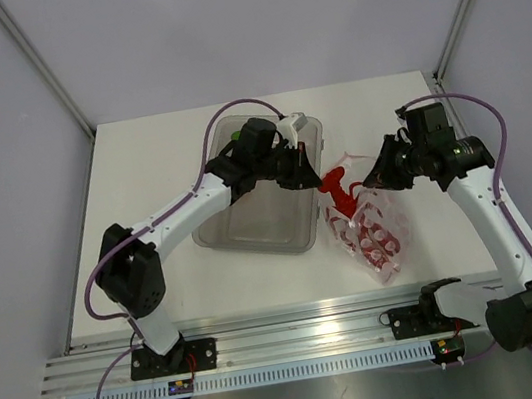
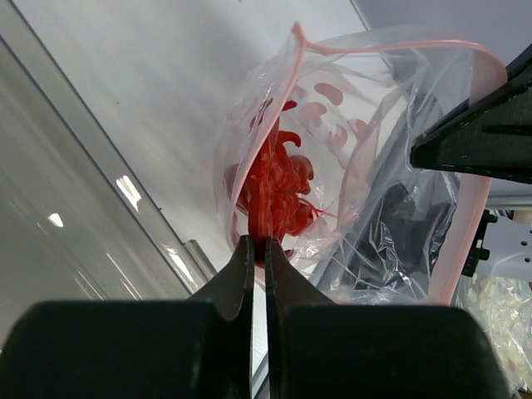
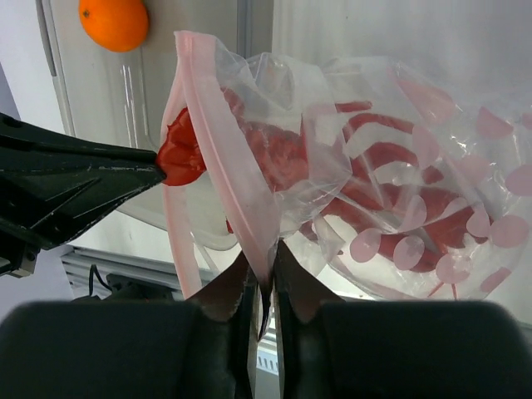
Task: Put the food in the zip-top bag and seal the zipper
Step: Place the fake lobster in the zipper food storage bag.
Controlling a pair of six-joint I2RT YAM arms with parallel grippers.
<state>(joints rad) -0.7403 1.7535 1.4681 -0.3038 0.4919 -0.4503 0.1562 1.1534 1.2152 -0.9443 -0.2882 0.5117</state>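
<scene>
Top view, edges: my left gripper (image 1: 315, 177) reaches over the right rim of the rigid clear rectangular tray (image 1: 250, 224). My right gripper (image 1: 375, 182) hangs just right of it, at the mouth of the floppy clear plastic zip-top bag with pink printed markings (image 1: 378, 237).
Top view, room: there is bare white table (image 1: 140, 169) to the left and along the far edge. The bag lies just beside the tray's right near corner.
Top view, surface: pale grey walls on three sides and a metal rail at the near edge.
Top view, count: one tray, one bag, one long red toy lobster (image 1: 339, 191) and one small glossy green toy pepper (image 1: 234, 136) at the tray's far end.
Left wrist view, grip: my fingers are pinched narrow on the lobster's (image 2: 278, 187) near end. Its body reaches into the open bag mouth.
Left wrist view, edge: the thin pinkish zipper strip (image 2: 470, 229) curves round the opening.
Right wrist view, grip: my right fingers are closed narrow on the zipper strip (image 3: 220, 158), holding the mouth up.
Right wrist view, contents: the lobster shows red through the film.
Right wrist view, count: one small round orange toy fruit (image 3: 115, 22) lies on the tray, well apart from the bag.
</scene>
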